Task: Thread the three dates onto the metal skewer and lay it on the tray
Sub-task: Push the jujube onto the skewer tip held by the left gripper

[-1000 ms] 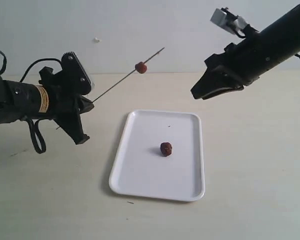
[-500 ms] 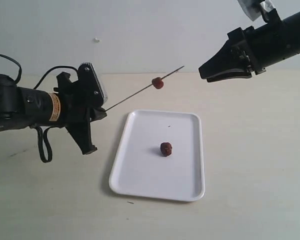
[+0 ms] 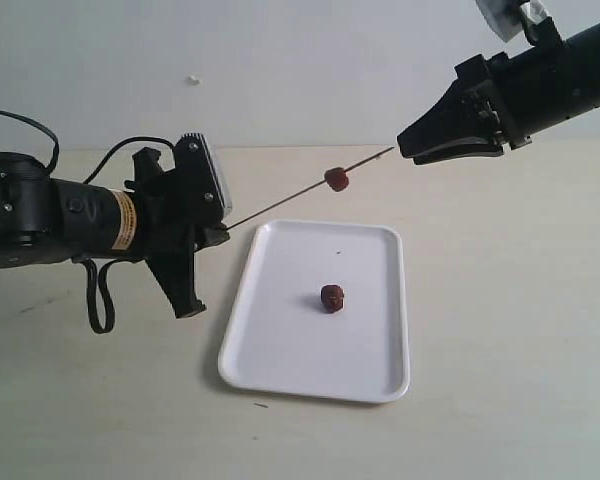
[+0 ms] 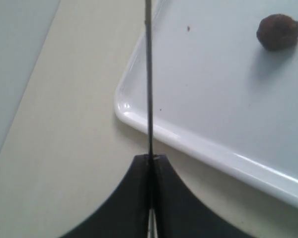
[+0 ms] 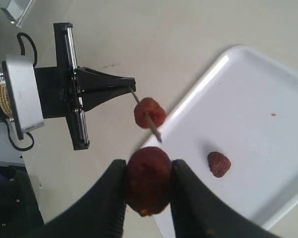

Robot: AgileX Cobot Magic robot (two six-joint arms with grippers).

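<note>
My left gripper [image 3: 222, 232] [image 4: 151, 158] is shut on the metal skewer [image 3: 290, 200] [image 4: 149, 74], holding it slanted up and to the right above the table. One date [image 3: 336, 179] [image 5: 149, 112] sits threaded on the rod near its free end. My right gripper [image 3: 405, 148] [image 5: 148, 171] is shut on a second date [image 5: 148, 181], right at the skewer's tip [image 5: 158, 138]. The third date [image 3: 331, 298] [image 4: 278, 31] [image 5: 218, 164] lies loose on the white tray [image 3: 280, 350] [image 4: 203, 148] [image 5: 268, 89].
The tray lies flat on a pale beige table [image 3: 510, 330], with a light wall behind. A black cable loop [image 3: 98, 300] hangs under the left arm. A tiny dark speck [image 3: 339, 253] lies on the tray.
My left arm has moved right, carrying the skewer and its threaded date toward the right gripper. The skewer's tip now reaches the right gripper, which rose and has held still for the last half second.
</note>
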